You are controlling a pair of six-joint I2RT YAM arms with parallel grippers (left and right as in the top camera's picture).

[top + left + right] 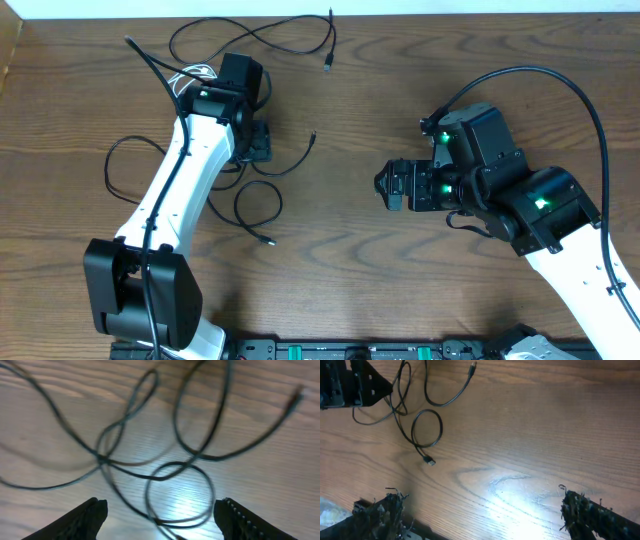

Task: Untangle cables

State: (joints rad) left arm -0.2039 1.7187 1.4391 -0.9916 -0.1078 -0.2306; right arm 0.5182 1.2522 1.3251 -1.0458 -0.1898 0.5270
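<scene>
Black cables (102,458) lie looped and crossed on the left half of the table (350,90), with a white cable (188,74) by the left arm. The left gripper (160,510) hovers over a loop, jaws apart and empty. The right gripper (480,505) is spread wide and empty, well apart from the cables.

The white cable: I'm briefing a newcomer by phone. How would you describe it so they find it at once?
Find the left arm, white, reaching up the table's left half. Beside its black wrist, on the far-left side, the white cable shows as a small bunch. It is the only pale cord among thin black cables.
</scene>
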